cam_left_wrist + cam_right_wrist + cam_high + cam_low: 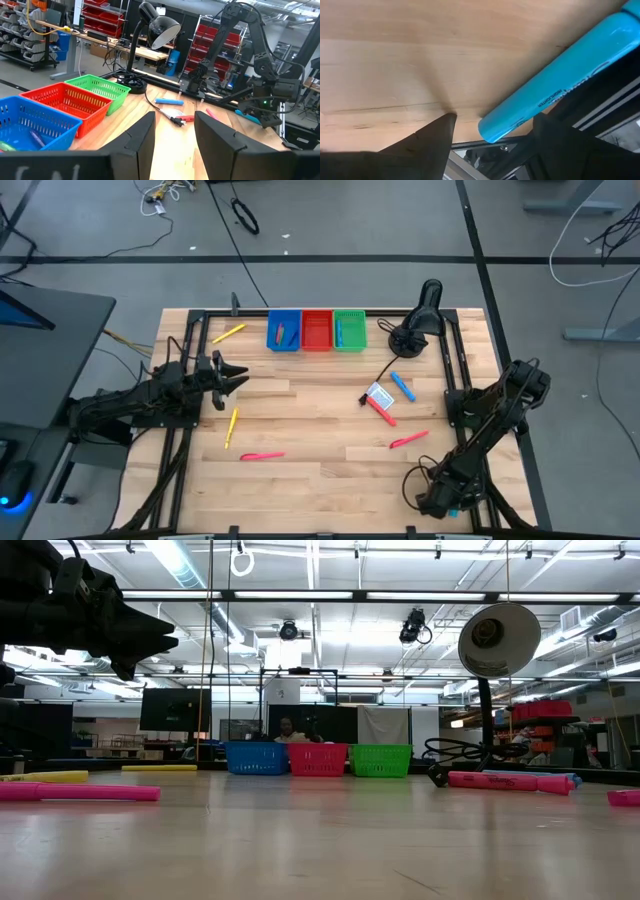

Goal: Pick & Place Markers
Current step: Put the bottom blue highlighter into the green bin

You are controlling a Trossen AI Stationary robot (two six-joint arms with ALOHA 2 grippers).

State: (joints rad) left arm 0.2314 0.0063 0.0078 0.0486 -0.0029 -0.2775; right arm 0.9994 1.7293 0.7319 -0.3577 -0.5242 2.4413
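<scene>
The left gripper (240, 377) is held above the table's left side — fingers apart, nothing between them. The right gripper (492, 137) is spread wide at the near right edge around a blue marker (560, 85), which lies flat and slanted along the frame rail. The other markers are scattered on the table, pointing various ways.

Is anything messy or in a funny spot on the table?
Yes. Markers lie scattered loose: two yellow ones, pink ones and a blue one. Another blue marker sits at the table edge by the right gripper.
</scene>
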